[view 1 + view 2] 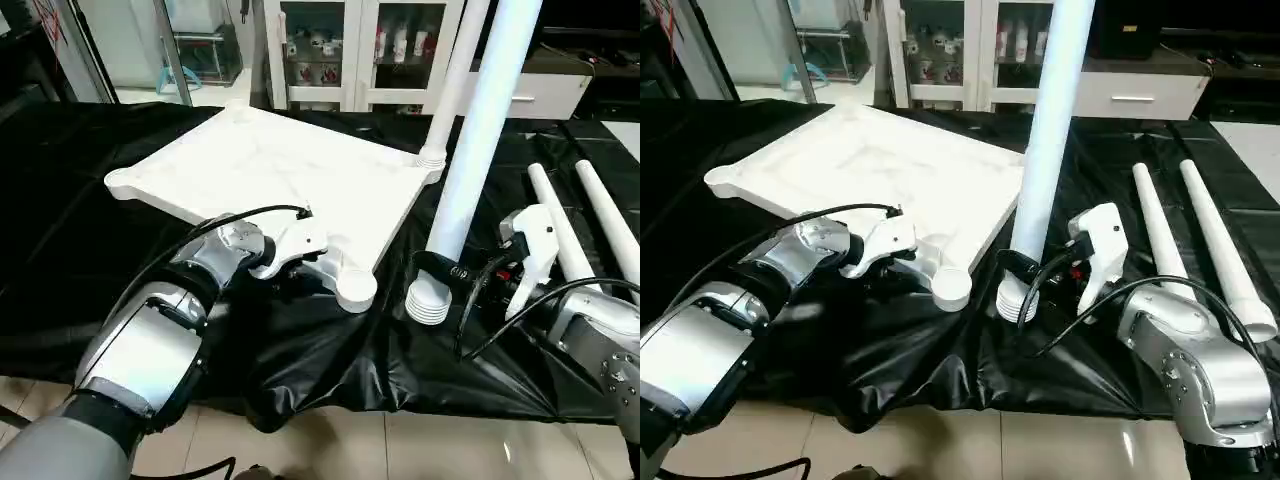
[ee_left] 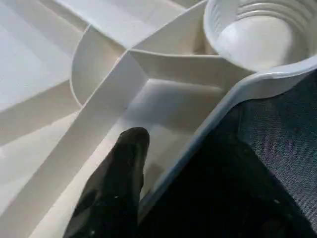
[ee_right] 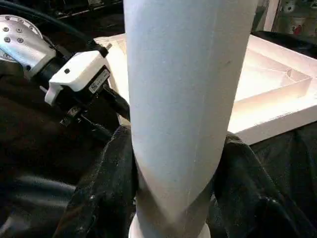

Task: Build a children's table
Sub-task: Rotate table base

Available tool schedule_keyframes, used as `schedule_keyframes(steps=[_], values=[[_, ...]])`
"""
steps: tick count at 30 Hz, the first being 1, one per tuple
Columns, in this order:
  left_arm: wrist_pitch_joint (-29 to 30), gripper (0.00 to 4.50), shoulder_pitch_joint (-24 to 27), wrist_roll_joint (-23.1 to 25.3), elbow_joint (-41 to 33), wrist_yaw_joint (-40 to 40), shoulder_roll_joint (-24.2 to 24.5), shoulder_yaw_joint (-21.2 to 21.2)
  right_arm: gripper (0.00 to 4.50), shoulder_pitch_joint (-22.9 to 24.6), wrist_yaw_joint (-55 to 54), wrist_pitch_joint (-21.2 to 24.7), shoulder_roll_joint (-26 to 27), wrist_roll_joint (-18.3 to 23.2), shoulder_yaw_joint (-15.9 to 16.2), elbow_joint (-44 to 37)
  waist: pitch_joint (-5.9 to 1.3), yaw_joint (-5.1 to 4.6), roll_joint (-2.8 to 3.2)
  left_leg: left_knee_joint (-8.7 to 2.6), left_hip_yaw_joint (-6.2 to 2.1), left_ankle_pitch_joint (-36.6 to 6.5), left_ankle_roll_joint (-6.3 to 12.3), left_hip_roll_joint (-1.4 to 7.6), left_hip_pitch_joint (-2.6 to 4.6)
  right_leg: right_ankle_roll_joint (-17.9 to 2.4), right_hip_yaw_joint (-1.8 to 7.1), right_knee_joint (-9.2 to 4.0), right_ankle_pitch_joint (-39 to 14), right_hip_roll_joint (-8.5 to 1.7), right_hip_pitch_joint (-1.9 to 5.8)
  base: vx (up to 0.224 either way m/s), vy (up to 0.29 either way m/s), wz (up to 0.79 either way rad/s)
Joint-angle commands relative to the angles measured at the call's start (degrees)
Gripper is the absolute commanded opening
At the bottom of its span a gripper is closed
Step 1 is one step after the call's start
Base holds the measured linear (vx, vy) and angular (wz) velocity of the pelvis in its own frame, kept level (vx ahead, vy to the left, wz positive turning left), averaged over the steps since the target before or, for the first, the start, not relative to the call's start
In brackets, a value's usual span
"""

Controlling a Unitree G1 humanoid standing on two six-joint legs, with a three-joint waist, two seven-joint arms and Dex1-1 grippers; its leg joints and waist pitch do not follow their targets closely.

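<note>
In the left eye view, the right gripper (image 1: 440,272) pinches a white leg (image 1: 478,150) just above its threaded end; the leg stands nearly upright, its threaded end just above the black cover (image 1: 60,230) and just beside the tabletop's near right corner socket (image 1: 356,290); the left gripper (image 1: 300,275) sits at the near edge of the white tabletop (image 1: 280,170), beside that same socket; another leg (image 1: 455,80) stands already fitted in the far right corner socket; two spare legs (image 1: 590,225) lie side by side on the cover near its right edge, behind the right forearm; the cover hangs in folds over the work surface's near edge, with floor tiles (image 1: 330,445) below; white glass-door cabinets (image 1: 340,50) stand beyond the far edge.

In the right eye view, the held leg stands between the tabletop and the spare legs; bare cover lies open to the left of the tabletop.

In the left wrist view, one black finger (image 2: 119,183) lies inside the ribbed underside, against the rim wall; the jaws straddle that rim, though the other finger is hidden, so a firm clamp cannot be told; the open socket lies just beyond.

In the right wrist view, both black fingers (image 3: 104,188) press on either side of the leg; the left gripper and the tabletop's rim lie behind it.
</note>
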Motion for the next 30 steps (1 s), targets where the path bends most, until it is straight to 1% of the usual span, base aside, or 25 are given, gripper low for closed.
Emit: schedule_keyframes(steps=[1, 2, 6, 7, 9, 12, 13, 15, 16, 17, 18, 19, 20, 21, 22, 24, 25, 26, 27, 28, 29, 30], values=[[1.01, 1.92, -0.63, 0.48, 0.69, 0.04, -0.16, 0.01, 1.8, -0.58, 0.47, 0.47, -0.42, 0.49, 0.36, -1.58, -4.19, -0.13, -0.67, -4.65, -1.73, -16.13, 0.74, 2.67, 1.29, -10.71, 2.13, -5.17, -18.76, -3.59, 2.95, 0.0, 0.0, 0.0], [1.03, 1.79, -0.64, 0.92, 0.7, -0.1, -0.12, -0.31, 1.8, -0.56, 0.51, 0.44, -0.43, 0.48, 0.43, -1.63, -4.17, -0.17, -0.7, -4.63, -1.71, -16.47, 0.7, 2.67, 1.34, -10.78, 2.14, -5.2, -18.81, -3.58, 2.91, 0.0, 0.0, 0.0], [1.57, 1.65, -0.57, 2.56, 0.8, -1.87, 0.09, -1.44, 1.8, -0.65, 0.67, 0.26, -0.54, 0.5, 0.68, -1.4, -4.13, -0.23, -0.77, -4.69, -1.72, -16.27, 0.74, 2.64, 1.26, -10.59, 2.15, -5.26, -19.23, -3.67, 2.97, 0.0, 0.0, 0.0], [1.89, 1.51, -0.51, 3.1, 0.84, -2.58, 0.21, -1.73, 1.8, -0.69, 0.68, 0.21, -0.59, 0.51, 0.75, -1.33, -4.13, -0.27, -0.8, -4.73, -1.75, -16.18, 0.88, 2.69, 1.3, -10.7, 2.15, -5.3, -19.2, -3.73, 2.97, 0.0, 0.0, 0.0], [2.36, 1.47, -0.43, 4.05, 0.92, -3.67, 0.42, -2.15, 1.8, -0.75, 0.7, 0.16, -0.63, 0.51, 0.86, -1.26, -4.23, -0.43, -0.76, -4.73, -1.72, -15.67, 1.06, 2.69, 1.29, -10.92, 2.15, -5.22, -18.34, -3.72, 3.02, 0.0, 0.0, 0.0], [4.37, 1.24, -0.29, 5.11, 1.05, -6.23, 0.94, -3.06, 1.8, -0.98, 0.83, -0.01, -0.53, 0.38, 1.0, -0.99, -4.28, -0.75, -0.79, -4.73, -1.67, -14.72, 1.4, 2.67, 1.17, -11.64, 2.16, -5.03, -16.63, -3.76, 3.17, 0.0, 0.0, 0.0], [4.65, 1.22, -0.22, 5.06, 1.05, -6.81, 1.01, -3.04, 1.8, -1.02, 0.82, -0.05, -0.48, 0.34, 1.04, -0.95, -4.33, -0.85, -0.91, -4.66, -1.62, -14.11, 1.71, 2.59, 1.12, -11.95, 2.14, -5.02, -16.1, -3.82, 3.28, 0.0, 0.0, 0.0], [6.05, 1.1, 0.03, 4.64, 1.03, -7.88, 1.13, -2.32, 1.8, -1.18, 0.72, -0.22, -0.26, 0.18, 1.16, -0.78, -4.41, -0.93, -0.89, -4.61, -1.57, -13.05, 2.35, 2.58, 1.05, -12.0, 2.06, -5.02, -15.8, -3.88, 3.39, 0.0, 0.0, 0.0], [6.83, 1.03, 0.16, 4.33, 1.03, -7.92, 1.16, -1.92, 1.8, -1.27, 0.66, -0.33, -0.18, 0.13, 1.19, -0.66, -4.43, -0.94, -0.97, -4.54, -1.48, -12.24, 2.72, 2.51, 1.0, -12.17, 2.06, -4.94, -15.23, -3.83, 3.37, 0.0, 0.0, 0.0], [7.94, 1.03, 0.29, 3.93, 1.05, -7.77, 1.15, -1.38, 1.8, -1.39, 0.58, -0.46, -0.08, 0.09, 1.18, -0.48, -4.45, -0.91, -0.92, -4.49, -1.45, -12.05, 2.92, 2.51, 1.03, -12.25, 2.05, -5.0, -15.23, -3.82, 3.33, 0.0, 0.0, 0.0], [9.93, 0.99, 0.72, 2.78, 0.95, -6.87, 1.09, 0.29, 1.8, -1.55, 0.39, -0.67, 0.15, 0.08, 1.19, -0.23, -4.44, -0.91, -0.94, -4.44, -1.39, -11.81, 3.1, 2.47, 1.03, -12.46, 2.03, -5.01, -15.39, -3.84, 3.34, 0.0, 0.0, 0.0], [10.53, 0.99, 0.97, 2.31, 0.89, -6.24, 1.07, 0.93, 1.8, -1.59, 0.31, -0.73, 0.25, 0.06, 1.22, -0.16, -4.38, -0.93, -0.88, -4.49, -1.42, -11.75, 3.17, 2.5, 1.02, -12.55, 1.99, -5.04, -15.8, -3.8, 3.32, 0.0, 0.0, 0.0], [10.78, 0.95, 1.08, 2.1, 0.86, -5.92, 1.05, 1.21, 1.8, -1.61, 0.27, -0.75, 0.3, 0.05, 1.23, -0.13, -4.34, -0.93, -1.02, -4.47, -1.39, -12.05, 3.24, 2.47, 1.02, -12.39, 1.97, -5.1, -16.63, -3.8, 3.32, 0.0, 0.0, 0.0], [11.72, 0.93, 1.73, 1.64, 0.59, -4.68, 1.17, 1.88, 1.8, -1.65, 0.19, -0.96, 0.46, -0.07, 1.34, 0.09, -4.3, -0.91, -0.96, -4.52, -1.42, -12.29, 3.28, 2.48, 1.05, -12.19, 1.94, -5.2, -17.34, -3.78, 3.27, 0.0, 0.0, 0.0], [12.25, 0.91, 2.15, 1.59, 0.38, -3.99, 1.31, 2.04, 1.8, -1.68, 0.16, -1.13, 0.54, -0.14, 1.42, 0.3, -4.21, -0.91, -1.16, -4.6, -1.46, -12.71, 3.27, 2.49, 1.02, -11.78, 1.9, -5.3, -18.85, -3.81, 3.26, 0.0, 0.0, 0.0], [13.36, 0.91, 2.77, 1.21, 0.05, -3.39, 1.46, 2.53, 1.8, -1.8, 0.1, -1.29, 0.69, -0.22, 1.52, 0.56, -3.96, -1.06, -1.09, -4.77, -1.49, -14.45, 2.85, 2.54, 1.22, -10.91, 1.89, -5.69, -22.18, -3.8, 3.1, 0.0, 0.0, 0.0], [13.64, 0.91, 2.9, 1.1, -0.03, -3.28, 1.47, 2.66, 1.8, -1.83, 0.09, -1.31, 0.72, -0.23, 1.53, 0.6, -3.68, -1.18, -1.14, -4.94, -1.52, -16.16, 2.4, 2.47, 1.39, -10.15, 1.83, -6.03, -25.16, -3.75, 2.97, 0.0, 0.0, 0.0], [14.42, 0.91, 3.22, 0.7, -0.26, -3.11, 1.49, 3.09, 1.8, -1.91, 0.03, -1.33, 0.82, -0.23, 1.58, 0.65, -3.51, -1.43, -1.28, -5.05, -1.6, -18.02, 1.91, 2.4, 1.69, -8.98, 1.76, -6.49, -28.8, -3.78, 2.87, 0.0, 0.0, 0.0], [15.52, 0.91, 3.45, -0.01, -0.5, -3.04, 1.38, 3.78, 1.8, -2.05, -0.1, -1.32, 0.99, -0.19, 1.55, 0.76, -3.46, -1.51, -1.4, -5.07, -1.66, -18.57, 1.71, 2.37, 1.79, -8.5, 1.71, -6.62, -30.27, -3.85, 2.85, 0.0, 0.0, 0.0], [17.17, 0.91, 3.67, -0.99, -0.9, -2.54, 1.11, 4.92, 1.8, -2.31, -0.27, -1.35, 1.21, -0.26, 1.59, 1.07, -3.41, -1.71, -1.47, -5.09, -1.79, -19.01, 1.48, 2.26, 1.71, -7.59, 1.64, -6.87, -32.44, -3.94, 2.9, 0.0, 0.0, 0.0], [18.28, 0.91, 3.8, -1.62, -1.2, -2.21, 0.93, 5.7, 1.8, -2.46, -0.4, -1.35, 1.35, -0.3, 1.61, 1.24, -3.44, -2.03, -1.66, -5.11, -1.86, -19.07, 1.41, 2.23, 1.71, -7.07, 1.55, -7.0, -33.45, -3.92, 2.82, 0.0, 0.0, 0.0], [19.3, 0.9, 3.94, -2.05, -1.64, -1.35, 0.71, 6.51, 1.8, -2.7, -0.96, -1.25, 1.69, -0.46, 1.52, 1.66, -3.41, -2.23, -1.71, -5.06, -1.89, -19.27, 1.45, 2.14, 1.77, -6.43, 1.47, -7.22, -34.53, -3.84, 2.64, 0.0, 0.0, 0.0]])
